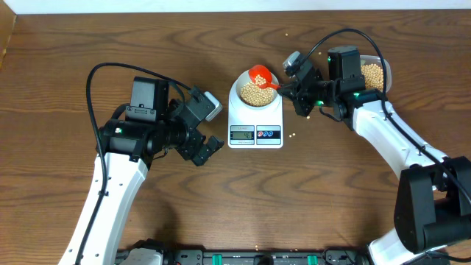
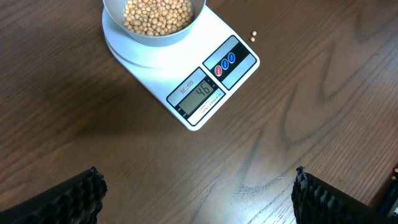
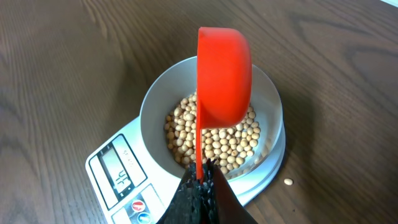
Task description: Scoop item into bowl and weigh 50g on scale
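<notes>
The pale bowl [image 1: 255,91] sits on the white scale [image 1: 255,132] and holds many tan beans [image 3: 217,140]. The scale's screen [image 2: 200,95] is lit. My right gripper [image 3: 202,180] is shut on the thin handle of a red scoop [image 3: 224,74], which hangs tilted on its side over the bowl [image 3: 155,102]. In the overhead view that gripper [image 1: 288,87] is just right of the bowl, with the scoop [image 1: 261,75] above the bowl's far rim. My left gripper [image 2: 199,193] is open over bare wood left of the scale [image 2: 239,68], nothing between its fingers.
A clear tub of beans [image 1: 374,73] stands behind my right arm at the back right. Loose beans lie on the table: one right of the scale [image 1: 294,134], one near it in the right wrist view [image 3: 288,182], one at the back [image 1: 288,32].
</notes>
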Available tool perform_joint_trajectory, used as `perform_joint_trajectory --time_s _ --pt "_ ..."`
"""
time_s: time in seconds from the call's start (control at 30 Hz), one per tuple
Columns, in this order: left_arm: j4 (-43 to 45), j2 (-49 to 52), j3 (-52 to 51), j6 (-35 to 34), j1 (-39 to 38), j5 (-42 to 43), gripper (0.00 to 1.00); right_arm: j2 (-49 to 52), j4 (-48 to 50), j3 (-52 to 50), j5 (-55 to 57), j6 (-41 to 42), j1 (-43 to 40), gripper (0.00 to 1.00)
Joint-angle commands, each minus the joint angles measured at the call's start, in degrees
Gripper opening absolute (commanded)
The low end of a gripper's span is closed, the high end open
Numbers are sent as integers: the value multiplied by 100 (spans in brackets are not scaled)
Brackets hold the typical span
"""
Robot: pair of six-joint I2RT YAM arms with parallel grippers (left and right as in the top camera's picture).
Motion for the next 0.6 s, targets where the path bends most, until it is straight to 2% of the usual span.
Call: perform_joint_trajectory --time_s 0.0,0.57 --pt "-4 -52 219 37 24 -15 98 -66 17 -24 -15 -79 9 1" --pt "-4 -52 219 37 24 -15 98 -66 24 -24 111 -79 9 1"
